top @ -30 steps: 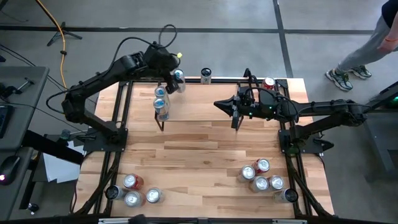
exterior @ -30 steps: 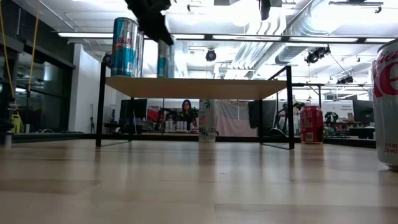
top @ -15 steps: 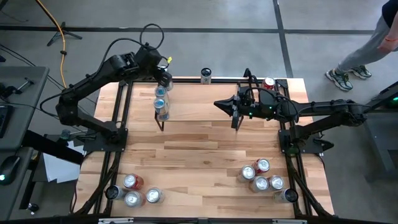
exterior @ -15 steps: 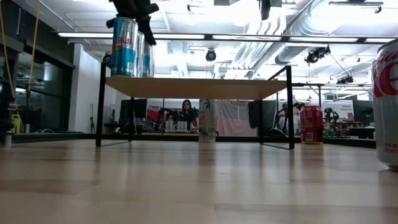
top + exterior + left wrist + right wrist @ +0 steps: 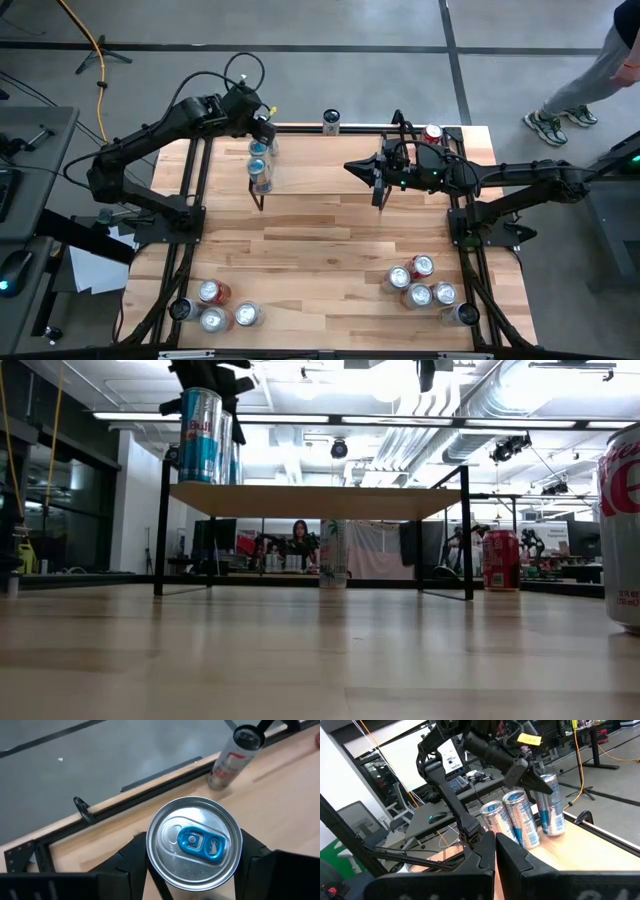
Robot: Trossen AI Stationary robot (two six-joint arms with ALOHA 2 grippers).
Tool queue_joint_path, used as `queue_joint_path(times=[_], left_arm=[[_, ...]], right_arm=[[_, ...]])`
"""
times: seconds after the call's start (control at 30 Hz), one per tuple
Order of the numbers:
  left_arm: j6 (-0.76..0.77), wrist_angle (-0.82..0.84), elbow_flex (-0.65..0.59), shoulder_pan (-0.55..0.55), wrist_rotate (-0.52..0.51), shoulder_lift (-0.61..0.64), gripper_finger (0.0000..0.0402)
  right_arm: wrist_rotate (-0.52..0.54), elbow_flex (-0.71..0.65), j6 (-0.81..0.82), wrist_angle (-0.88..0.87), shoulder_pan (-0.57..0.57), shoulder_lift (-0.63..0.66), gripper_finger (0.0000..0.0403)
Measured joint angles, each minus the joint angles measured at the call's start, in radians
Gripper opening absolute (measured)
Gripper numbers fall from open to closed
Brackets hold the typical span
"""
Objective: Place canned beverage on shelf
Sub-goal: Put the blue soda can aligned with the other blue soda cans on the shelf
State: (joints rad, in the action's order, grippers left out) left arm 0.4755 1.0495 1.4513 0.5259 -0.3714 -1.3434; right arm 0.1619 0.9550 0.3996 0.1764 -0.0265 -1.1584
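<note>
Left claw (image 5: 264, 128) sits over the shelf's (image 5: 315, 501) end, fingers spread either side of the third blue can (image 5: 194, 849), standing upright on the plank beside two blue cans (image 5: 512, 820). Contact cannot be told. Right claw (image 5: 495, 851) is pressed closed, empty, above the shelf's opposite end.

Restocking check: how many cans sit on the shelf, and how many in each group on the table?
Cans on the shelf: 3
Cans at the table back edge: 2
Front-left cans: 4
Front-right cans: 5
Total: 14
</note>
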Motion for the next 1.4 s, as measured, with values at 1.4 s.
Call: queue_joint_path(times=[1.4], left_arm=[[0.019,0.043,0.001,-0.049,-0.043,0.000,0.0238]], right_arm=[[0.000,0.000,-0.008,0.000,0.000,0.000,0.0000]])
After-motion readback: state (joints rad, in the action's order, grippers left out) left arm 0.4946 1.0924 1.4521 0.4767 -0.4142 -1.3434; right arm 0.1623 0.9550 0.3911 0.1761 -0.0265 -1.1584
